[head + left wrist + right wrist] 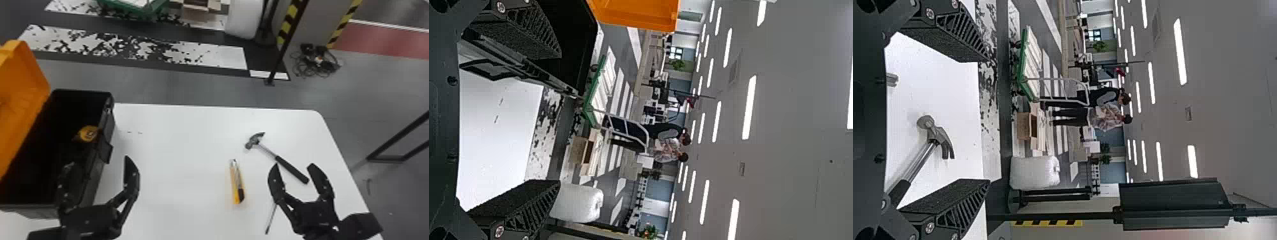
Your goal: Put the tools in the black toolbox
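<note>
By the table's point(322, 124) right edge, your right gripper point(293, 164) is open, hammer point(281, 160) just beyond, slanting far-left to near-right.

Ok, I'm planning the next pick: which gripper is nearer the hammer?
Right. The right gripper is close to the hammer; the left gripper is far off leftward, by the toolbox.
</note>
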### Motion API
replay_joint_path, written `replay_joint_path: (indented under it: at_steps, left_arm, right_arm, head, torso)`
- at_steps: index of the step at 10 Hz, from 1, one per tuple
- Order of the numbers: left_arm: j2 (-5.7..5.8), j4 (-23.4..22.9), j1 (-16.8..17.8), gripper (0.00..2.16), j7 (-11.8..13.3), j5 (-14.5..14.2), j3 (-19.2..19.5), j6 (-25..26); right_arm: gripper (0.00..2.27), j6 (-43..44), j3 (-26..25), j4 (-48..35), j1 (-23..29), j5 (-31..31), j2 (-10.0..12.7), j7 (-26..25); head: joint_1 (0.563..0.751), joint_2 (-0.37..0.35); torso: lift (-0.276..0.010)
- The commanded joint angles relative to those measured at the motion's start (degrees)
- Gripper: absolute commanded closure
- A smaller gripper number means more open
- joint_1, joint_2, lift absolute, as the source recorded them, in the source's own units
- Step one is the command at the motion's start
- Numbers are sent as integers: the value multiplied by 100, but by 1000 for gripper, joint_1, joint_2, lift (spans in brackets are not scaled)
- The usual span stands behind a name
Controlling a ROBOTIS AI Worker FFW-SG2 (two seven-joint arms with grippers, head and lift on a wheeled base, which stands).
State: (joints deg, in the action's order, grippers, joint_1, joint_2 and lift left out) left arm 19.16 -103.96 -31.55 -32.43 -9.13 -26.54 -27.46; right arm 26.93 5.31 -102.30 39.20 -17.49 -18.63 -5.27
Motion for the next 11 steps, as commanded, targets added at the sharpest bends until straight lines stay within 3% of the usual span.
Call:
replay_joint_path:
  at_steps: [1,11]
  left_arm:
    - [0,-1,0,100,0,8,0,0]
    - [0,-19,26,100,70,-1,-26,18]
  right_arm:
    - [137,0,5,0,0,0,9,0]
    - [137,35,-4,0,18,0,9,0]
  head:
    - [695,-169]
    - [695,-173]
  torso:
    - [-39]
    - [-39]
